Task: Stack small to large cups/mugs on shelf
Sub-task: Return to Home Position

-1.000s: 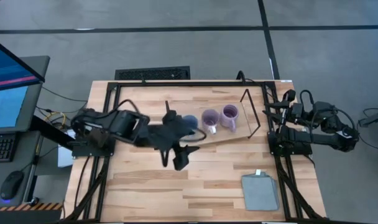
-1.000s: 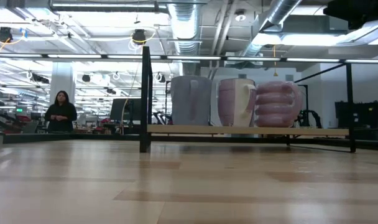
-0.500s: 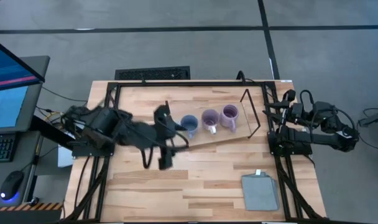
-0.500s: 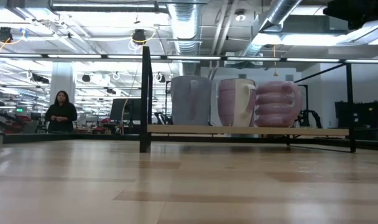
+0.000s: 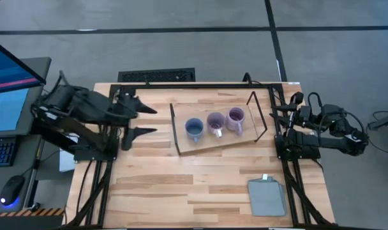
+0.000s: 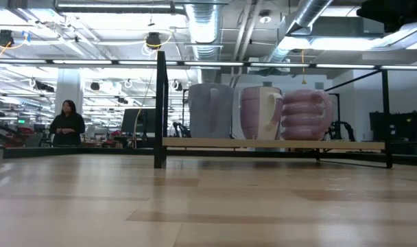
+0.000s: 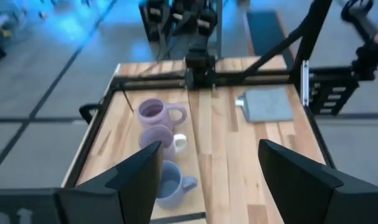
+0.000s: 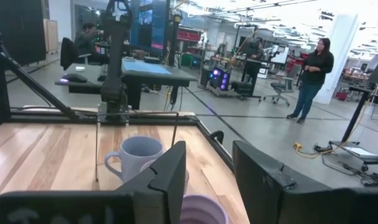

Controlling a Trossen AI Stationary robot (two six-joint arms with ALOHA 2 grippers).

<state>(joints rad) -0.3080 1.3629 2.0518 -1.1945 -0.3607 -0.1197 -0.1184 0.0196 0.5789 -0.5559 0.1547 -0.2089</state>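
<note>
Three mugs stand upright in a row on the shelf, a low wooden board with black wire frames at its ends. The blue mug is at the left end, one purple mug in the middle and another purple mug at the right. The low view shows them side by side on the board. My left gripper hangs open and holds nothing near the table's left edge, well left of the shelf; its wrist view shows the blue mug beyond its fingers. My right gripper waits open at the right edge.
A grey folded cloth lies at the table's near right corner. A black frame runs along the table's far and side edges. Bare wood spans the near half of the table. A person stands far off in the room.
My left gripper has drawn back from the blue mug toward the table's left edge, rising a little and rolling its wrist. Its fingers stayed open. The three mugs have kept their places on the shelf.
</note>
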